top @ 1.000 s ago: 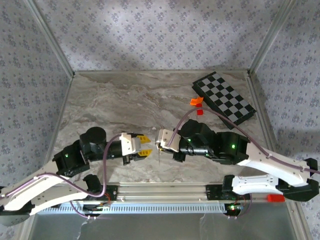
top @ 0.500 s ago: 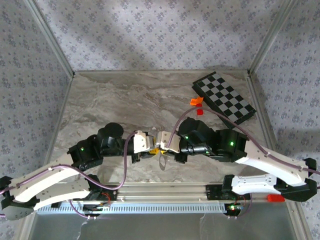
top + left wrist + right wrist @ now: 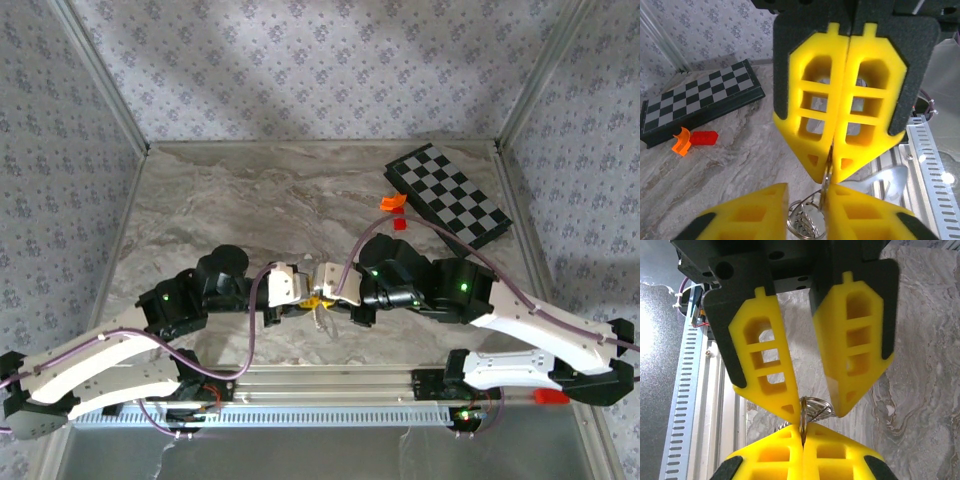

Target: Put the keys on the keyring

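Observation:
Both grippers meet tip to tip near the table's front middle. My right gripper (image 3: pixel 321 295) (image 3: pixel 802 432) is shut, pinching the edge of the keyring (image 3: pixel 816 406) (image 3: pixel 805 222), a silvery loop with a short chain hanging below (image 3: pixel 320 318). My left gripper (image 3: pixel 304 299) (image 3: pixel 807 192) faces it with its jaws narrowly apart. The loop stands in the gap near one pad, with open space between it and the other. In the left wrist view the right gripper's shut fingers (image 3: pixel 810 125) point down at the loop. I cannot make out the keys among the yellow pads.
A black-and-white chessboard (image 3: pixel 448 195) (image 3: pixel 700 100) lies at the back right. An orange block (image 3: pixel 392 203) (image 3: pixel 681 142) and a red block (image 3: pixel 399 224) (image 3: pixel 704 137) lie beside it. A metal rail (image 3: pixel 320 385) runs along the front edge, just below the grippers.
My left arm has swung right until its gripper met the right one, and its jaws have narrowed around the loop. The right gripper stays shut, almost still.

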Motion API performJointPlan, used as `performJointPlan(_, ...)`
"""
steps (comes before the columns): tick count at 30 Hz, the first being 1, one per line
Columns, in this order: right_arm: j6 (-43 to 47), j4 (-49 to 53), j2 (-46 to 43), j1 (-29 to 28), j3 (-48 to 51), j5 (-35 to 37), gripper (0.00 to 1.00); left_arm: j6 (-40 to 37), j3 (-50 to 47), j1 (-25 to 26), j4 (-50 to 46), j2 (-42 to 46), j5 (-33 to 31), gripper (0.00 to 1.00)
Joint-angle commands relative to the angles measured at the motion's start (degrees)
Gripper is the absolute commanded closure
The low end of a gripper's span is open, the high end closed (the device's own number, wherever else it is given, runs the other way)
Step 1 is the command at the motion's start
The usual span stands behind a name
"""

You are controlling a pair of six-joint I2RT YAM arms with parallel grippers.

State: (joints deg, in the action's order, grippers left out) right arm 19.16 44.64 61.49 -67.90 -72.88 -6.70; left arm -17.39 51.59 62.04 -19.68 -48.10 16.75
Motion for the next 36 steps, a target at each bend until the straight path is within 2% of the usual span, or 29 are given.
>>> performJointPlan(1,0.90,-0.79,-0.25,0.62,0.18,-1.64,1.00,-1.33,1.70,0.37,2.46,1.19,1.83,0.84)
performJointPlan(7,0.61,-0.91,0.01,0.94,0.14,-2.27,1.00,-1.43,1.85,0.44,1.97,1.52,2.57,0.88)
performJointPlan(10,0.67,-0.79,0.55,0.93,0.09,-2.11,1.00,-0.95,1.42,0.43,2.76,2.41,2.71,0.93)
performJointPlan(11,0.70,-0.77,0.74,1.00,0.02,-1.86,1.00,-0.66,1.23,0.41,3.24,2.72,2.83,0.91)
performJointPlan(14,0.69,-0.91,0.99,1.02,0.10,-1.65,1.00,-0.37,1.09,0.43,3.30,3.34,4.04,0.78)
performJointPlan(15,0.62,-1.03,1.04,1.02,0.05,-1.78,1.00,-0.44,1.12,0.45,3.07,3.40,4.28,0.78)
performJointPlan(18,0.79,-1.57,1.34,1.10,-0.19,-2.39,1.00,-0.65,1.13,0.38,2.55,3.27,3.91,0.90)
performJointPlan(19,0.88,-1.65,1.41,1.15,-0.20,-2.48,1.00,-0.71,1.14,0.43,2.46,3.25,3.90,0.91)
performJointPlan(21,0.79,-1.72,1.41,1.28,-0.23,-2.98,1.00,-0.85,1.55,0.37,1.83,2.88,3.94,0.86)
performJointPlan(23,0.62,-1.82,1.11,1.41,-0.06,-3.65,1.00,-1.11,1.82,0.37,1.16,2.64,3.78,0.74)
performJointPlan(25,0.53,-2.01,0.83,1.56,0.11,-3.74,1.00,-1.20,1.93,0.45,0.67,2.56,3.31,0.70)
performJointPlan(29,0.35,-2.75,0.22,1.64,0.72,-3.67,1.00,-1.71,1.51,0.38,-0.22,2.73,3.09,0.81)
performJointPlan(36,0.13,-3.50,-0.39,1.90,0.92,-5.68,1.00,-1.78,2.19,0.42,-0.82,1.87,2.85,0.81)
